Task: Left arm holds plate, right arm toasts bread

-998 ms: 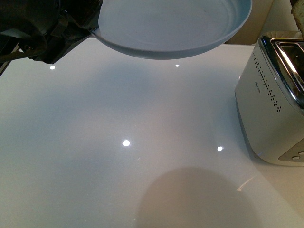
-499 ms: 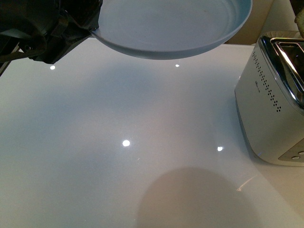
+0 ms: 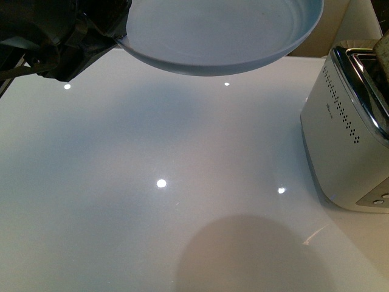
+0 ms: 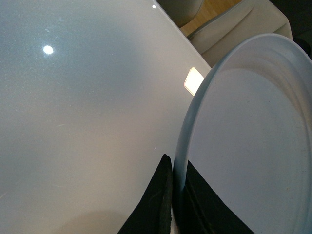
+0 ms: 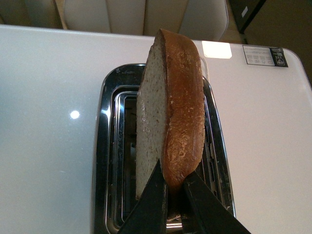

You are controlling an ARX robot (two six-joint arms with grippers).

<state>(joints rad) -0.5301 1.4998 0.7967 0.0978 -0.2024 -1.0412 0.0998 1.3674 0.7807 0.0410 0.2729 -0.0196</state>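
Bread [image 5: 170, 112], soft and crushable, hangs mid-frame, seemingly just above the toaster [image 5: 105, 146] slot, right gripper [image 5: 175, 195] jaws closed on its crust edge; left gripper [image 4: 174, 187] jaws clamp the stiff plate [image 3: 292, 42] rim, upper frame.

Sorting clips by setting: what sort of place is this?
Likely a home kitchen or dining area: a toaster on a glossy white table, a bread slice held over its slots, a pale blue plate.

One plate [image 3: 219, 36], one slice of bread [image 5: 173, 107] and one toaster [image 3: 340, 140].
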